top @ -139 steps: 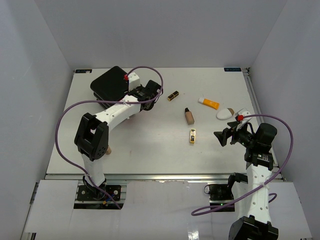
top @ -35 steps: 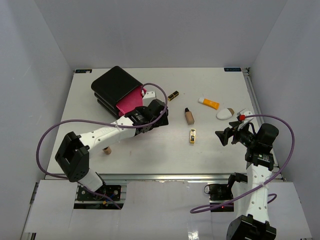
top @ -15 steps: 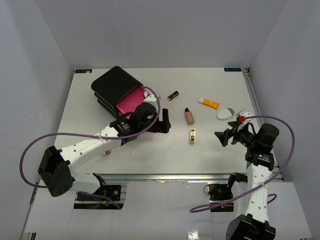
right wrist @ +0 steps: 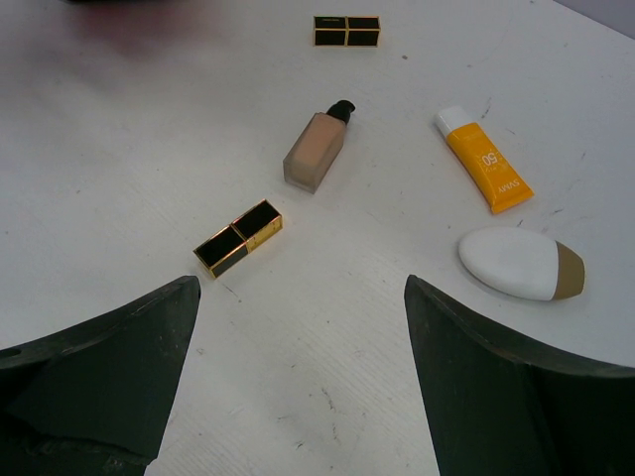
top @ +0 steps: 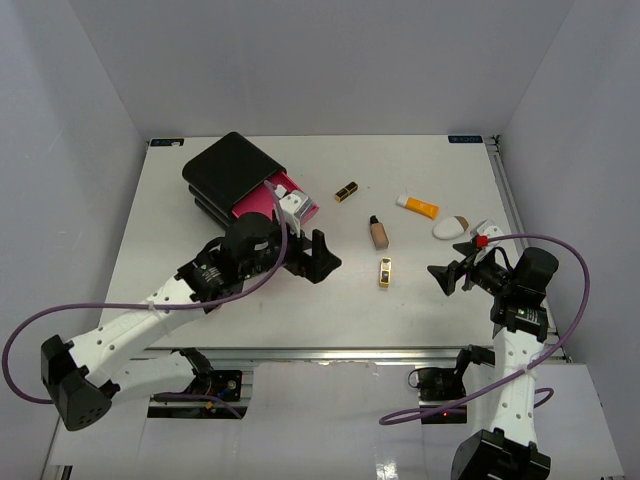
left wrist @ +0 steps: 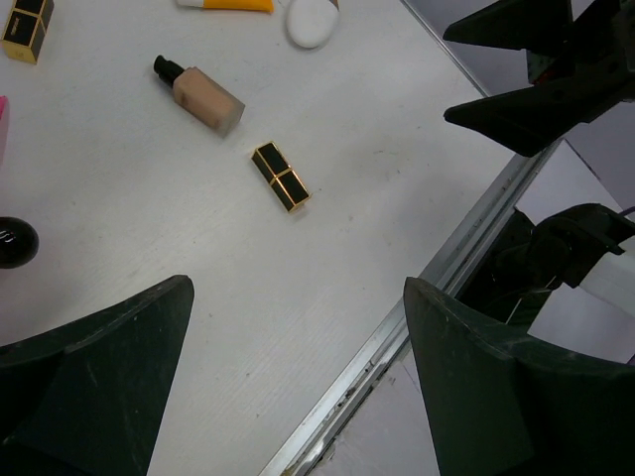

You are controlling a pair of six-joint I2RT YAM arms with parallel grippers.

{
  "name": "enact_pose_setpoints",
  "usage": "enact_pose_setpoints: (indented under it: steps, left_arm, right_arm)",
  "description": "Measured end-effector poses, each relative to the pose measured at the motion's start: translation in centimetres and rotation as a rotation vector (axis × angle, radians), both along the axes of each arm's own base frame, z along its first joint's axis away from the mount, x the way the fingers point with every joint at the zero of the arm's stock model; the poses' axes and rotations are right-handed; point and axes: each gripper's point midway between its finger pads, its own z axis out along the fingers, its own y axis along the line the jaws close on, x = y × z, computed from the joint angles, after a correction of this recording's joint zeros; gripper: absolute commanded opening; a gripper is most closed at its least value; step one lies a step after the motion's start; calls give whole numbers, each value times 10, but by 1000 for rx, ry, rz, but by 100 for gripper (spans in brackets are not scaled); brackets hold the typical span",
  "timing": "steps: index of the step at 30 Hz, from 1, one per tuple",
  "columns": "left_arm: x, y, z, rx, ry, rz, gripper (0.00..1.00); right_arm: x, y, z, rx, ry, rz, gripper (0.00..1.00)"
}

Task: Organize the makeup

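The makeup lies loose on the white table. One black-and-gold lipstick [top: 385, 272] lies mid-table, and another [top: 346, 191] lies farther back. Between them is a beige foundation bottle [top: 379, 232] on its side. The orange tube [top: 417, 206] and the white puff [top: 452, 226] lie to the right. My left gripper [top: 325, 255] hovers open and empty left of the near lipstick [left wrist: 281, 176]. My right gripper [top: 443, 277] stands open and empty to its right, facing that lipstick [right wrist: 238, 237], the bottle [right wrist: 317, 149], the tube [right wrist: 484, 171] and the puff [right wrist: 520, 264].
A black box [top: 228, 168] sits at the back left with its pink drawer [top: 268, 198] pulled out toward the middle. A small black round drawer knob shows at the left edge of the left wrist view. The table's metal front edge [left wrist: 417, 297] runs well in front of the left gripper.
The pink drawer has come out of the black box. My left arm has swung from the box toward the table's middle and front. The right arm has barely moved.
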Motion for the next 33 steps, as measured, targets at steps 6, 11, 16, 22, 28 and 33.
enact_pose_setpoints:
  steps: [6,11,16,22,28,33]
  left_arm:
    - [-11,17,6,-1,-70,-14,98]
    - [-13,35,5,-25,-92,55,95]
    - [-14,60,-27,-19,-5,195,94]
    - [-6,96,-51,11,96,433,85]
    - [-4,142,-70,-12,219,753,84]
    - [-5,163,-99,43,311,926,84]
  right_arm:
    - [0,1,-1,3,5,4,90]
    - [0,0,-2,3,8,4,90]
    - [-1,1,-2,2,8,6,90]
    - [-3,3,-3,9,17,18,90]
    - [-5,4,-2,11,15,23,90]
    - [-5,5,-2,12,13,27,90]
